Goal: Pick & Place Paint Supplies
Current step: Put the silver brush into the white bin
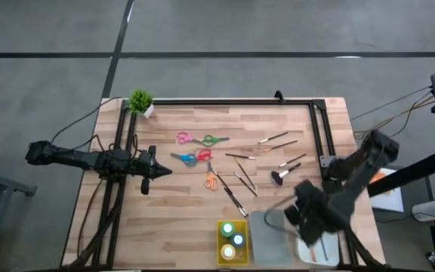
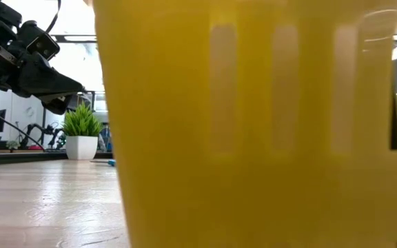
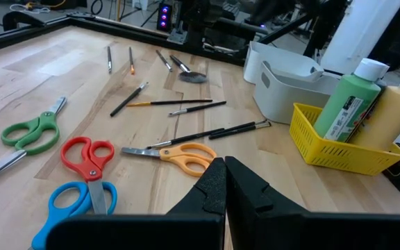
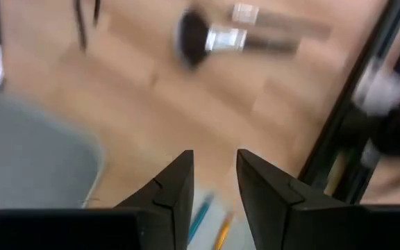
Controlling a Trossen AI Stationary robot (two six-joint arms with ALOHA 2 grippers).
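My right gripper point(image 4: 212, 198) above desk's front right corner, over white tray point(image 1: 308, 249); jaws part open, nothing between; stubby dark brush point(image 4: 210, 36) ahead on desk. My left gripper point(image 3: 225, 189) near left edge, jaws closed, empty; orange scissors point(image 3: 176, 154) just ahead.

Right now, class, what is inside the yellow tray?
The yellow tray holds three paint bottles: green, yellow and a third whose colour I cannot tell. The tray wall hides their lower parts.
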